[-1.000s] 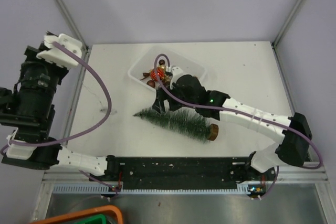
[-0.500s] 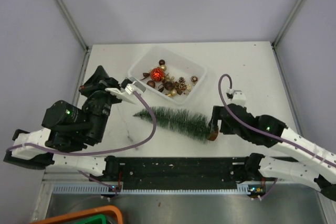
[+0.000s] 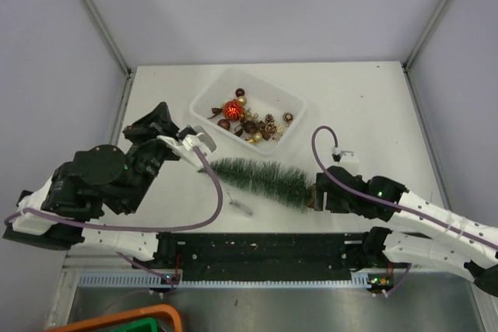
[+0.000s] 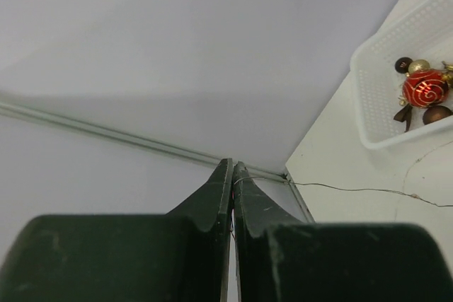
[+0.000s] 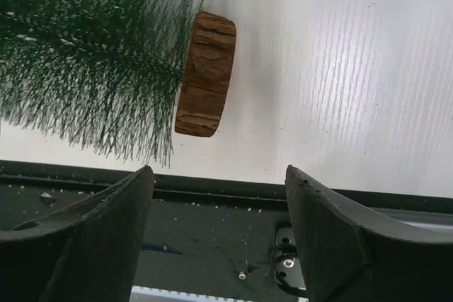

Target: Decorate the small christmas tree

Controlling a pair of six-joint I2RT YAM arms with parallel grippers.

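Right tool (image 5: 218, 175) apart at small christmas tree (image 3: 261, 176) base; left tool (image 4: 232, 171) clamped on thin wire (image 4: 354, 190) near tray (image 4: 375, 68).

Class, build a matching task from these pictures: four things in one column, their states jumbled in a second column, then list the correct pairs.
Things
1. small christmas tree
2. left gripper
3. right gripper
4. white tray

States
A. holds ornaments
B. open, near the wooden base
C. lying on its side
D. shut on a thin wire

Pairs: 1-C, 2-D, 3-B, 4-A
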